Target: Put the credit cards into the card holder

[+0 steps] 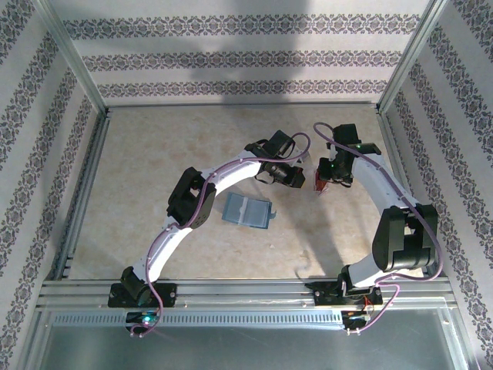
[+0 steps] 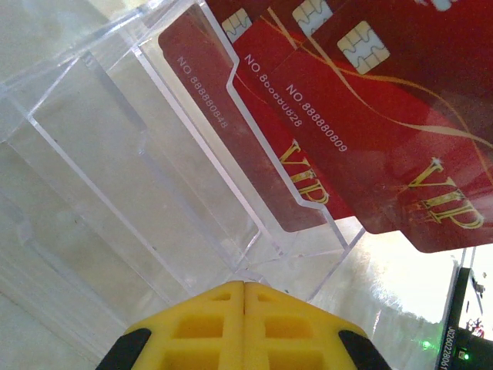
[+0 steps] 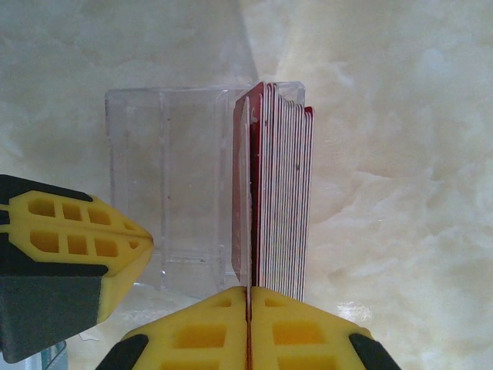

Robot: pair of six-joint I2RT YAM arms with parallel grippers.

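Roughly at mid-table (image 1: 154, 193), the two arms meet over a clear stand (image 2: 139, 177) with several slots, which carries the credit cards (image 2: 370, 139) on edge in a tight pack at one end. The card holder (image 1: 248, 210) lies flat on the table apart from them, nearer the bases and just beside the left arm.

The left gripper (image 2: 244, 289) is shut on nothing close to the clear stand, its yellow pads meeting. The right gripper (image 3: 248, 297) is clamped on the upper edge of the front card (image 3: 245, 193), with the other cards packed against it on the right. Striped patterned walls (image 1: 231, 54) close in the table.

From above, the stand is hard to make out, and the cards are only a red fleck at the right gripper.

The left wrist view cuts off the card tops. Gold "VIP" shows on two cards, and "NO. 888880809" on one. The neighbouring numbers are partly covered, one blurred behind the clear wall.
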